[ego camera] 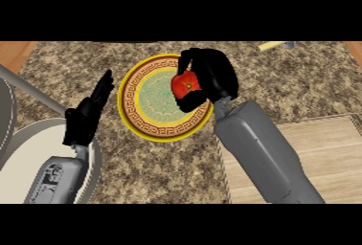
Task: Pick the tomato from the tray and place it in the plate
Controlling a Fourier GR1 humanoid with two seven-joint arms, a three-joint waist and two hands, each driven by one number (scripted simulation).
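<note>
A red tomato [185,85] is held in my right hand [210,76], whose black fingers curl round it. The hand and tomato hang over the right part of a round plate [152,98] with a green centre and a gold and brown patterned rim. The plate lies on the speckled granite counter, at its middle. A wooden tray [325,153] with a grey rim lies at the lower right, partly under my right forearm. My left hand [88,112] rests left of the plate, fingers straight and pointing up, holding nothing.
A large pale round basin or pan [28,148] with a grey rim sits at the lower left under my left forearm. A yellowish handle [272,46] shows at the counter's top right edge.
</note>
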